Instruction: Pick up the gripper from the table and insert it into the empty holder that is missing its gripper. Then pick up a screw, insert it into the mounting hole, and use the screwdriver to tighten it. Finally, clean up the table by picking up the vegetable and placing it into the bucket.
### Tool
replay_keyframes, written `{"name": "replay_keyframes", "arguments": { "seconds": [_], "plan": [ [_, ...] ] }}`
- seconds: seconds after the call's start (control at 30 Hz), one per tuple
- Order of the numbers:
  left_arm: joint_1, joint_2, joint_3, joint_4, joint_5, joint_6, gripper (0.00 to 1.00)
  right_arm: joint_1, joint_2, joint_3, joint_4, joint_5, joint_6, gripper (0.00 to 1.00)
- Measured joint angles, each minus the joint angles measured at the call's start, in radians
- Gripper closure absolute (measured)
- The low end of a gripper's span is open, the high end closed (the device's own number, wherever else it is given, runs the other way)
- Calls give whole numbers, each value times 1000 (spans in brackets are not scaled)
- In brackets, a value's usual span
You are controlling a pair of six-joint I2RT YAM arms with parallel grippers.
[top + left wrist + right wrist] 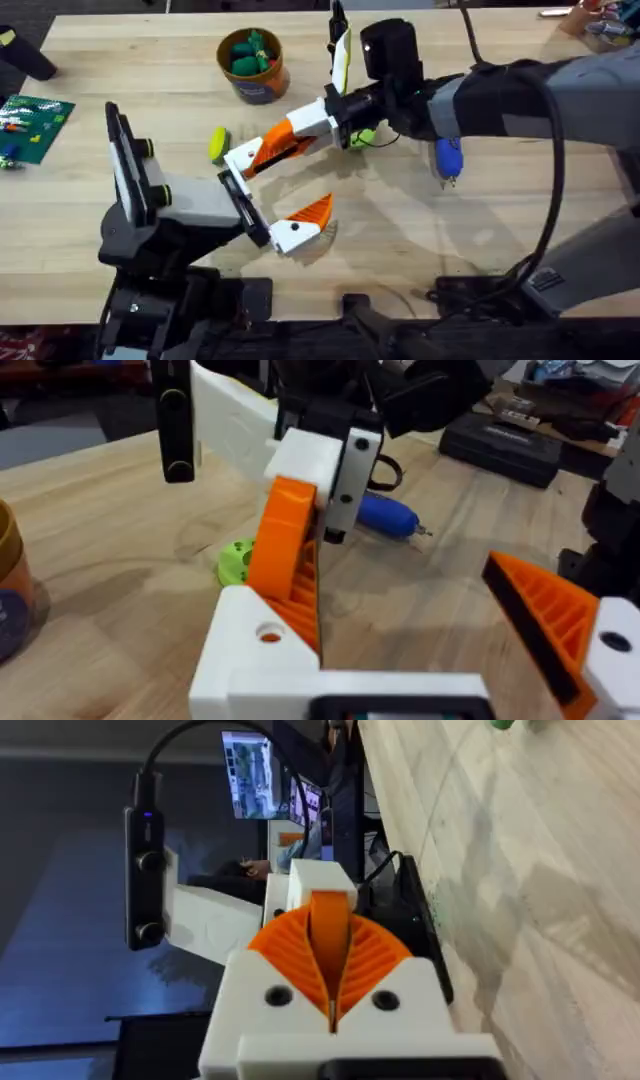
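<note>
The gripper point(275, 147) is clamped between the right gripper's point(300, 138) fingers and is being seated against the holder point(237, 166) of the spread-open left gripper point(262, 200) mid-table. Screw, screwdriver point(449, 160) by the right arm, and vegetable point(217, 143) beside the bucket point(252, 64) remain untouched.

Orange ribbed gripper point(280, 147), blue-handled screwdriver point(448, 160), brown-orange bucket point(254, 78), light wooden table point(500, 215).
</note>
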Motion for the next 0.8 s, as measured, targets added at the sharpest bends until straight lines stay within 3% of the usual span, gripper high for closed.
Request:
{"name": "replay_keyframes", "arguments": {
  "seconds": [0.63, 0.67, 0.8],
  "plan": [
    [10, 0, 0, 1, -16, -11, 14, 21, -8, 0, 6, 52, 0, 981],
    [10, 0, 0, 1, -16, -11, 14, 21, -8, 0, 5, 53, 3, 933],
    [9, -1, 0, 2, -16, 9, 14, 28, -7, 0, -16, 114, 3, 342]
  ]
}}
